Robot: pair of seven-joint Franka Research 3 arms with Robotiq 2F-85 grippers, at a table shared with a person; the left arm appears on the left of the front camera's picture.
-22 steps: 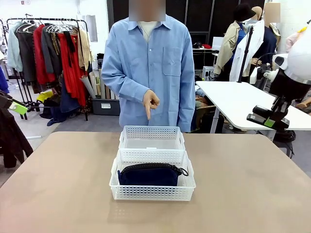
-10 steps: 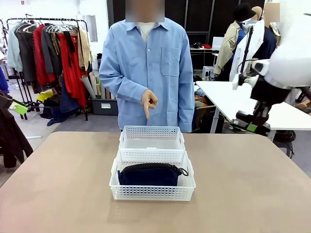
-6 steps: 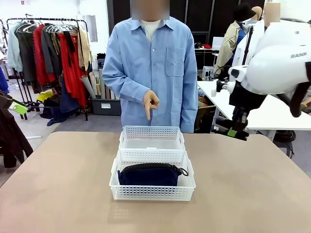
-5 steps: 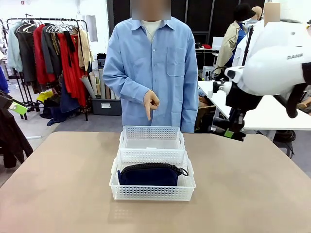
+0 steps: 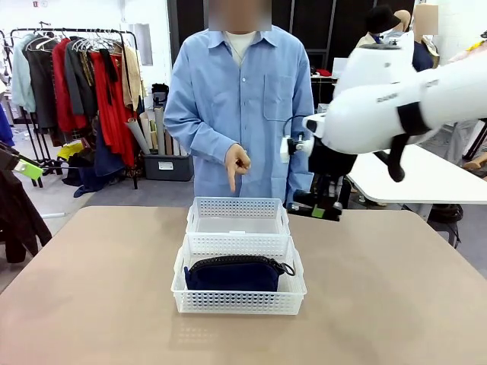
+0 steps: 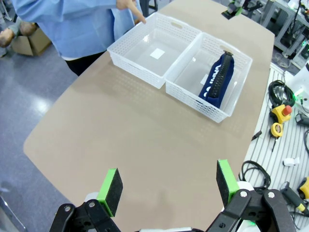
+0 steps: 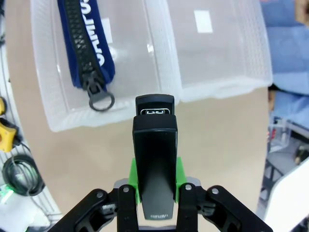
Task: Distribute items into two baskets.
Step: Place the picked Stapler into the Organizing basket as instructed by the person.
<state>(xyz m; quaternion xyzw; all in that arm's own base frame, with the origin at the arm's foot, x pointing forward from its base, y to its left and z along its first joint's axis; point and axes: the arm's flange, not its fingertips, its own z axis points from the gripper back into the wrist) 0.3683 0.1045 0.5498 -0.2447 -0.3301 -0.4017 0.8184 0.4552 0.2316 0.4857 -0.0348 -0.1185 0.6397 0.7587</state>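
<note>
- Stapler [image 5: 304,205], black, was clamped in the right end effector [image 5: 325,209] in the front view, held above the counter [image 5: 91,289] just right of the far basket [image 5: 238,215]. The near basket [image 5: 238,293] touched the far one and held the navy pouch [image 5: 234,274]. A person's hand [image 5: 236,163] pointed down over the far basket.
- Left wrist view: the left end effector [image 6: 166,181] stood with its green pads apart, high over bare counter, well away from both baskets; the pouch [image 6: 218,81] lay in the basket farther from the person.
- Right wrist view: the right end effector [image 7: 155,186] gripped the stapler [image 7: 155,154], whose tip pointed at the seam between the two baskets, beside the pouch's zipper ring [image 7: 102,102].
</note>
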